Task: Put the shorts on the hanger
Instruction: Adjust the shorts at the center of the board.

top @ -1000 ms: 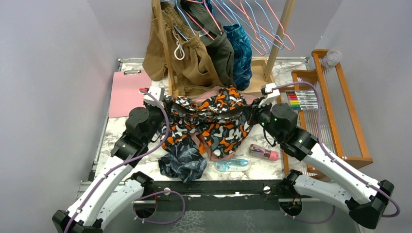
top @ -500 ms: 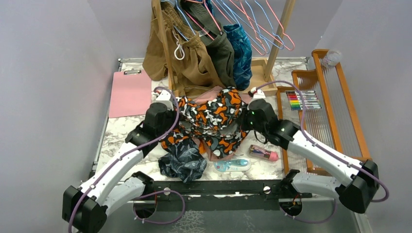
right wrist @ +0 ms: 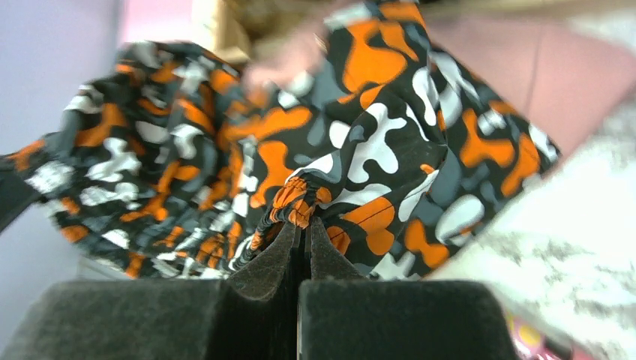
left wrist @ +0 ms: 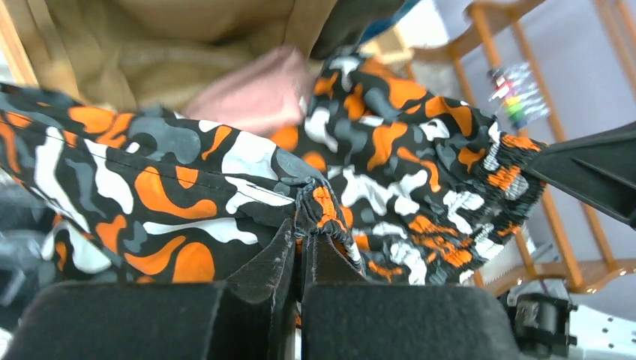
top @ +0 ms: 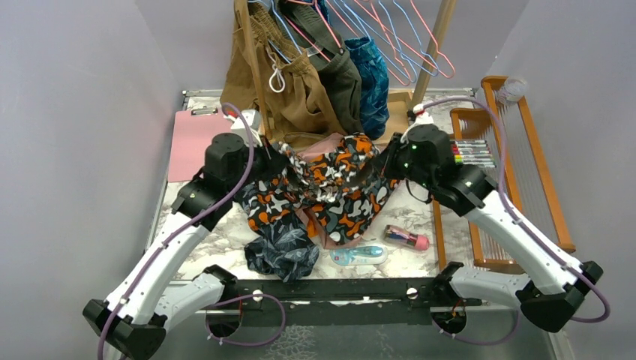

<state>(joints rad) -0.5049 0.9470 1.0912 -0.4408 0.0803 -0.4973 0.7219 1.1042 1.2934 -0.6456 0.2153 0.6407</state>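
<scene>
Two pincers carry the camouflage-print shorts [top: 324, 187] between them, above the middle of the marble table [top: 196, 217]. The left gripper [top: 271, 155] has its fingers pressed together on a puckered bit of the elastic waistband at the shorts' left end. Its wrist view shows orange and black cloth bunched right at the fingertips [left wrist: 281, 251]. The right gripper [top: 382, 161] is clamped the same way on the waistband at the opposite end, with a small fold of fabric squeezed between its pads [right wrist: 324, 251].

Between the two grips the waistband sags and crumples. The legs hang down in front, draped over dusty-pink shorts [top: 313, 223] that lie on the table beneath. Dark navy leaf-print shorts [top: 282, 253] sit in a heap just nearer the arm bases, apart from the held garment.

Behind the shorts stands a wooden rack hung with a brown garment [top: 296, 94]. A pink wire hanger [top: 448, 70] dangles bare from its rail, well above and behind the right pincer. A pink clipboard [top: 196, 144] lies off to the left, and a row of coloured markers [top: 469, 154] lies to the right.
</scene>
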